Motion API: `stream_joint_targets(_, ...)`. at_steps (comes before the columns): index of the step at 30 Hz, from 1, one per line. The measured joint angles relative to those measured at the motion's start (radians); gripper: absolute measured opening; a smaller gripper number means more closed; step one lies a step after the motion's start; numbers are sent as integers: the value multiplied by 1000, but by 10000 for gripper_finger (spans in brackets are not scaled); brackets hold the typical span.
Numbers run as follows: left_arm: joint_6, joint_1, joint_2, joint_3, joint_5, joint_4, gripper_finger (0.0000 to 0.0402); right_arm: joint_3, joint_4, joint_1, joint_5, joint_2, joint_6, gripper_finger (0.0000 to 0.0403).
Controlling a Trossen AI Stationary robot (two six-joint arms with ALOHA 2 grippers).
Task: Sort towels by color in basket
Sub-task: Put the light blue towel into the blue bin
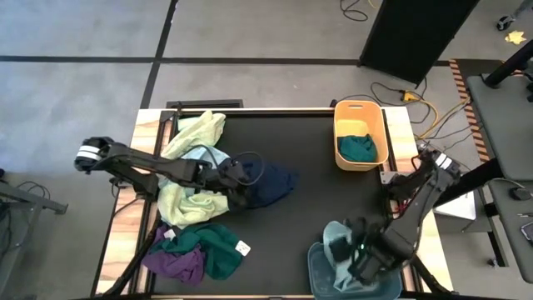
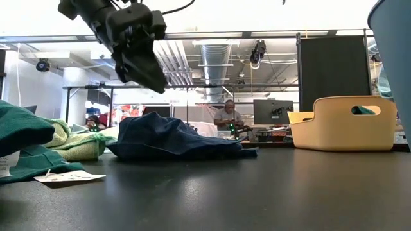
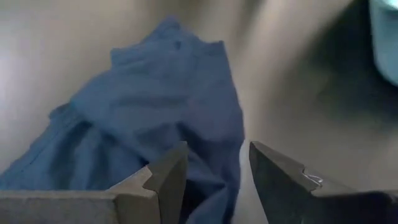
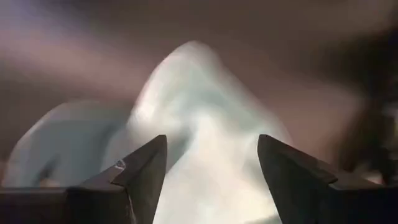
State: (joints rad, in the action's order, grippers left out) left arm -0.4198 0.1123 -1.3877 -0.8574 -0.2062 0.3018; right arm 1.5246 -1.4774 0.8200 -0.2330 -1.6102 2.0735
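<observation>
Overall: lay scattered, mostly on the left half of the surface [image 1: 308, 179], a black mat on a pale wooden frame.
Navy towel [image 1: 271, 185]: sat crumpled in a low mound near the middle, folds soft and rumpled; seen close in the left wrist view [image 3: 155, 118].
Pale yellow-green towel [image 1: 196, 137]: stretched long along the left edge, overlapping a light blue towel [image 1: 202, 155] beside it.
Teal green towel [image 1: 212, 246]: bunched at the near-left corner with a white tag showing, touching a purple towel [image 1: 175, 262].
Yellow basket [image 1: 360, 115]: stood at the far-right edge, holding another teal towel [image 1: 361, 148].
Blue-grey basket [image 1: 321, 275]: stood at the near-right edge, with pale blue cloth [image 4: 199, 118] inside.
Left gripper [image 1: 240, 175]: hung just above the navy towel, fingers [image 3: 165, 177] a narrow gap apart, holding nothing.
Right gripper [image 1: 354, 254]: reached down over the blue-grey basket, fingers [image 4: 140, 171] spread wide above the pale cloth.
Room: grey floor, ceiling ducts, monitors, and a seated person [image 2: 228, 117] far behind.
</observation>
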Motion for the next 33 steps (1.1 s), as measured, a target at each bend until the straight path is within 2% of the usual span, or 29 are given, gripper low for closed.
stream_joint_targets(3,-7,0,-22,5,-15,-1,159,-46,-82,-66,-4,-1,18,235)
stream_joint_targets(7,-11,13,-64,13,-14,3,159,-155,-6,-183,12,-2,-113,222)
stream_joint_targets(10,-18,34,-94,13,-14,2,159,-253,119,-262,119,-3,-263,211)
stream_joint_targets(13,-25,61,-112,14,-13,16,159,-312,237,-291,251,11,-359,200)
stream_joint_targets(17,-26,90,-123,14,-14,48,159,-310,354,-264,426,58,-384,187)
stream_joint_targets(20,-26,92,-130,15,-20,65,159,-301,484,-206,535,88,-328,176)
stream_joint_targets(23,-26,92,-132,18,-44,66,159,-301,540,-141,545,91,-222,165)
stream_joint_targets(28,-26,92,-131,18,-83,60,159,-303,572,-61,532,5,-75,155)
stream_joint_targets(33,-2,92,-130,18,-83,58,159,-304,623,-32,529,-131,-54,164)
